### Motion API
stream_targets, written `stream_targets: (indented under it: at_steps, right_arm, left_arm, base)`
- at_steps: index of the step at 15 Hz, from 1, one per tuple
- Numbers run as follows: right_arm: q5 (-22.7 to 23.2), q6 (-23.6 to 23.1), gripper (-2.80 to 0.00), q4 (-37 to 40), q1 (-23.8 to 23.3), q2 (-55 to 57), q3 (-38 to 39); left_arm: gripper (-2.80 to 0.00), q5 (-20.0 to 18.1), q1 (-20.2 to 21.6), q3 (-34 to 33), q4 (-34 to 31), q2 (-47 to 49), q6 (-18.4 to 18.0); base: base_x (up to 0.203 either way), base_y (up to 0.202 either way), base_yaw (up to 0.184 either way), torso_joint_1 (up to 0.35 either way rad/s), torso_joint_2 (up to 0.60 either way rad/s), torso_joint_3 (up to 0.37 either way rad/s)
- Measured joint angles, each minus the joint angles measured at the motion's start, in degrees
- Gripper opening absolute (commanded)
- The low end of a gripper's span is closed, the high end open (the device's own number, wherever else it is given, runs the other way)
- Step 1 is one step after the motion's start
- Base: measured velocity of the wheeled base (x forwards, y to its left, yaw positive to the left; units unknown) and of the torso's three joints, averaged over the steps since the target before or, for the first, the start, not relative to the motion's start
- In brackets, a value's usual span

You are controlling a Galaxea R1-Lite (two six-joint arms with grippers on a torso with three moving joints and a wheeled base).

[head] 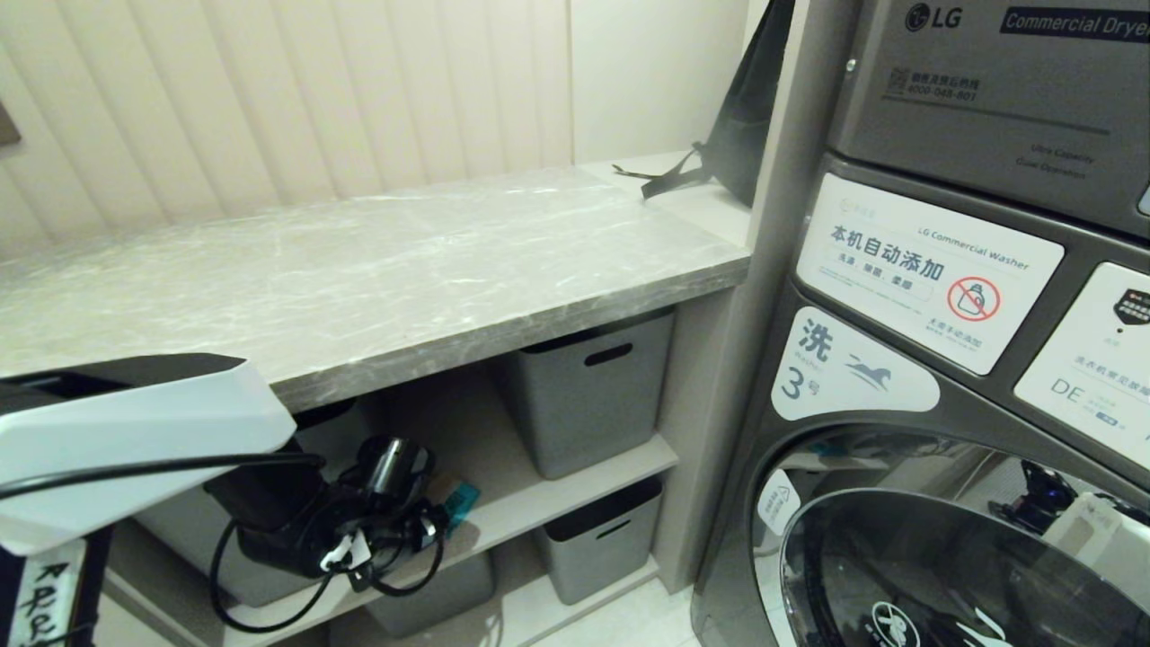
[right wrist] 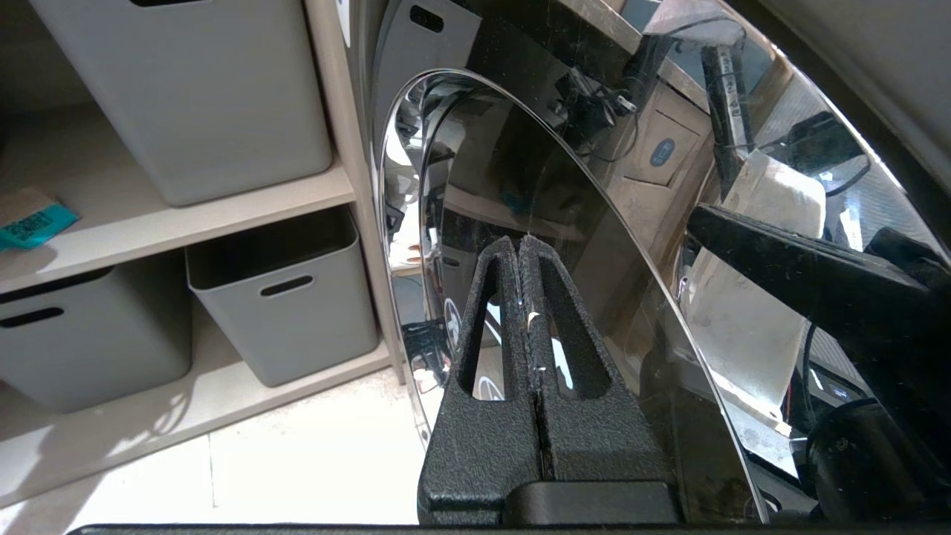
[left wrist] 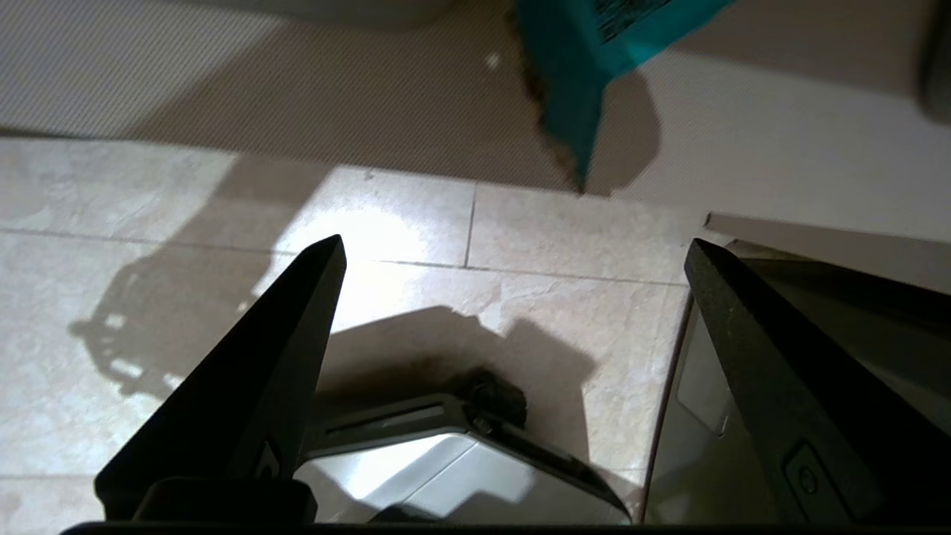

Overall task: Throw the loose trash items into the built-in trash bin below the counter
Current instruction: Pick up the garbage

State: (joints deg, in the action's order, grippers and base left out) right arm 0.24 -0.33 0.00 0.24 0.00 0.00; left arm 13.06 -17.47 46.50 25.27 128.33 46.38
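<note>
while the teal paper scrap lies on the shelf under the counter, just beyond the wide-spread, empty left gripper, the right gripper is seen pressed shut farther off

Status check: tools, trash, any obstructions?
Left tool open, empty, low by the shelf. Right tool shut, parked by washer door. Teal scrap lies on shelf. Counter bare but for black bag.

Four grey tubs are sitting on the shelves, one teal scrap is lying nearby, and one black bag is leaning far right.
</note>
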Motion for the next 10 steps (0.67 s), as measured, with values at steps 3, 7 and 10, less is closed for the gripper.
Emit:
stream_targets:
  at_steps: [3, 7, 10]
  right_arm:
    - [0.0, 0.0, -2.8, 0.0, 0.0, 0.0, 0.0]
    - [0.0, 0.0, -2.8, 0.0, 0.0, 0.0, 0.0]
    - [0.0, 0.0, -2.8, 0.0, 0.0, 0.0, 0.0]
  left_arm:
    - [0.0, -0.5, 1.1, 2.4, -1.3, 1.2, -3.0]
    - [0.0, -0.6, 2.2, 2.9, -3.4, 2.9, -9.3]
    - [0.0, 0.4, 2.5, 3.6, -5.9, 4.0, -14.3]
  base:
    - [0.0, 0.0, 0.0, 0.0, 0.0, 0.0]
    - [0.0, 0.0, 0.0, 0.0, 0.0, 0.0]
    - [0.0, 0.0, 0.0, 0.0, 0.0, 0.0]
